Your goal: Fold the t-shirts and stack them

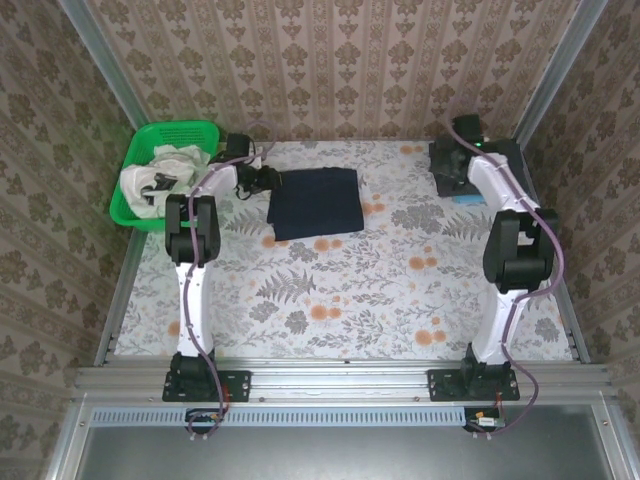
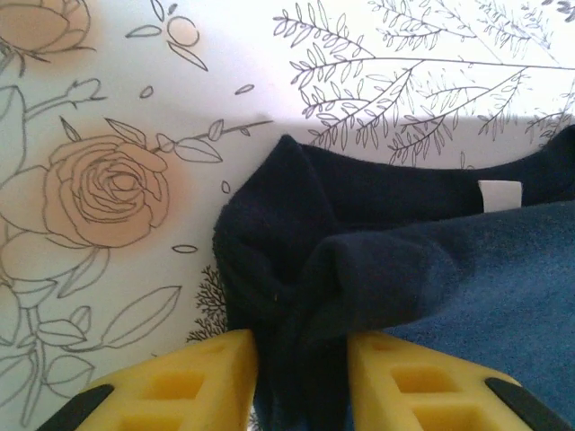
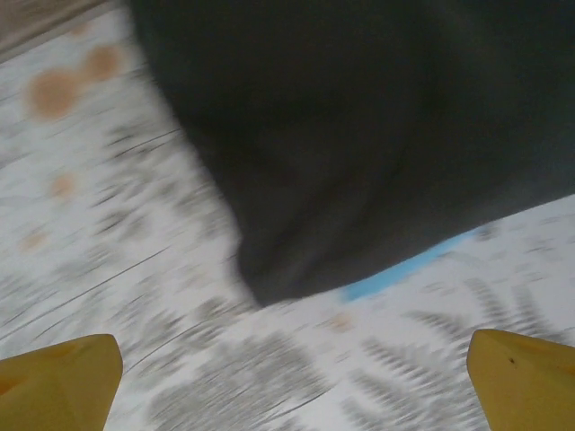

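Observation:
A folded dark navy t-shirt (image 1: 315, 203) lies at the middle back of the table. My left gripper (image 1: 266, 180) is at its left edge. In the left wrist view the yellow fingers (image 2: 207, 377) press in on a bunched fold of the navy t-shirt (image 2: 359, 260), so the left gripper (image 2: 301, 382) is shut on it. A dark grey t-shirt (image 1: 447, 172) lies at the back right on top of a light blue t-shirt (image 1: 466, 200). My right gripper (image 3: 292, 377) hovers open just before the dark grey t-shirt (image 3: 359, 135), with nothing between its fingers. A strip of the light blue t-shirt (image 3: 404, 269) peeks out beneath.
A green lattice basket (image 1: 175, 130) at the back left holds crumpled white t-shirts (image 1: 160, 178) with black marks. Patterned walls close in the back and both sides. A white label (image 2: 499, 194) shows inside the navy collar. The right wrist view is blurred.

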